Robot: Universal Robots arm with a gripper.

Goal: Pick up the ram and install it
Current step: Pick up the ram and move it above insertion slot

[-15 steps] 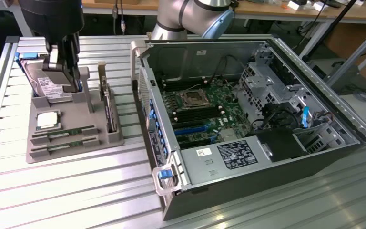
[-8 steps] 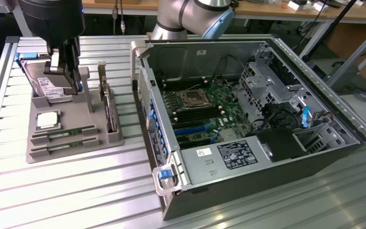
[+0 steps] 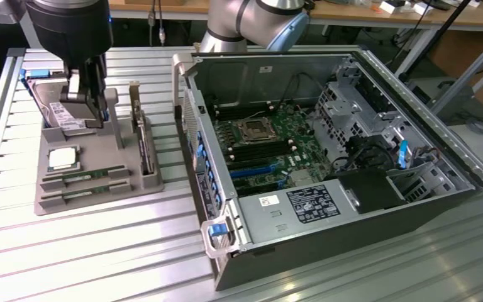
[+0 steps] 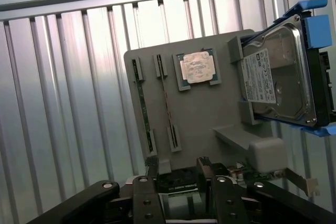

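Exterior view: in the upper left, the gripper (image 3: 85, 107) hangs open and empty above a hard drive (image 3: 53, 104) at the far end of a grey tray (image 3: 99, 154) on the ribbed tabletop (image 3: 99, 251). The ram (image 3: 83, 176), two thin green sticks, stands on edge in slots at the tray's near end, lower left, well apart from the gripper. An open computer case (image 3: 326, 207) takes up the right. Wrist view: the gripper (image 4: 178, 163) has its jaws apart with nothing held. The ram (image 4: 143, 106) sits beside the processor (image 4: 197, 67), on the side away from the hard drive (image 4: 278, 77). A stick looks light, stiff and fragile, probably best pinched across its flat faces near mid-length, along the exposed upper edge.
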